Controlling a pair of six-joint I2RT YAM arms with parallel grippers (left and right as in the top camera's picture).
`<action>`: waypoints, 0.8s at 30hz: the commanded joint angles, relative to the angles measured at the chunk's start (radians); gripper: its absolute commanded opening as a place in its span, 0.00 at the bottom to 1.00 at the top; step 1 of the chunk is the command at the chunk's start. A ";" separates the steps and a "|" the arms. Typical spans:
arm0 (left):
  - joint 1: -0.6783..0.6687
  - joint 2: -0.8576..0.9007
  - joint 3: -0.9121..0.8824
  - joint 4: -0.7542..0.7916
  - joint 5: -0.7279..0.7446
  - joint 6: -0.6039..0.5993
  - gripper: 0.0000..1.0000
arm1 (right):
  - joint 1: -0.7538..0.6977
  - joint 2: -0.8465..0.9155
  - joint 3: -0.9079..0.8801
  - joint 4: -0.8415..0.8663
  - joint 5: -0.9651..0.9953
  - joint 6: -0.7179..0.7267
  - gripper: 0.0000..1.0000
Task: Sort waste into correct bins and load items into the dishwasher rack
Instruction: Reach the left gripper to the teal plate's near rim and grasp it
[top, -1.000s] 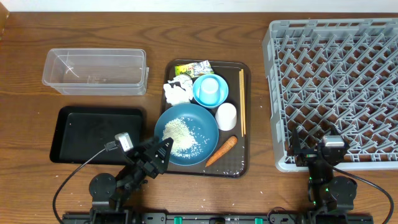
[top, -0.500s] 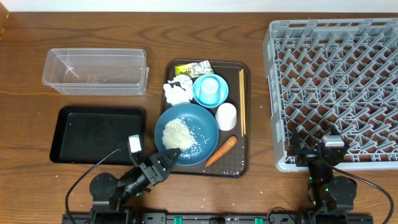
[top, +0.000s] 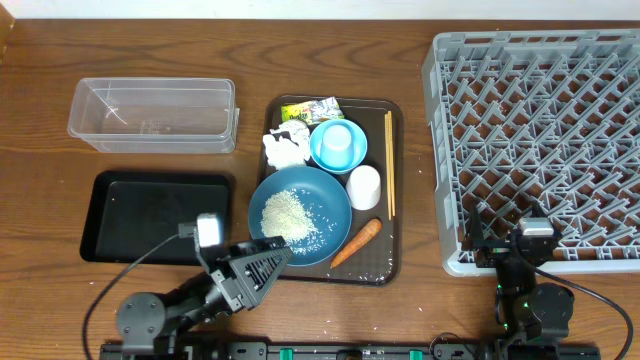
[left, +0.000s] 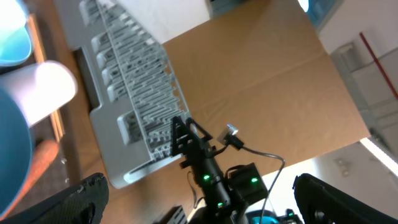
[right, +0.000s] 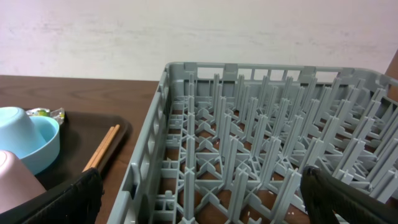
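Note:
The dark blue bowl holds white rice on the brown tray. My left gripper is open and empty, high above the bowl's front-left rim; in the left wrist view it is tilted sideways. On the tray are also the carrot, white cup, chopsticks, tissue, wrapper, and the light blue bowl with the light blue cup in it. My right gripper is open and empty at the grey rack's front edge.
The black tray lies left of the brown tray, and the clear tub lies behind it. The rack fills the right side, also in the right wrist view. A cardboard panel shows beyond the table in the left wrist view.
My left gripper has drawn back from over the bowl's left rim toward the table's front edge, and the arm has swung. The right arm has not moved.

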 joint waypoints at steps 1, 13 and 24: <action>0.003 0.111 0.137 -0.081 -0.039 0.155 0.97 | -0.004 -0.006 -0.003 -0.003 0.000 0.006 0.99; -0.008 0.608 0.797 -0.970 -0.668 0.776 0.97 | -0.004 -0.006 -0.003 -0.003 0.000 0.007 0.99; -0.153 0.744 1.062 -1.221 -0.635 0.793 0.97 | -0.004 -0.006 -0.003 -0.003 0.000 0.006 0.99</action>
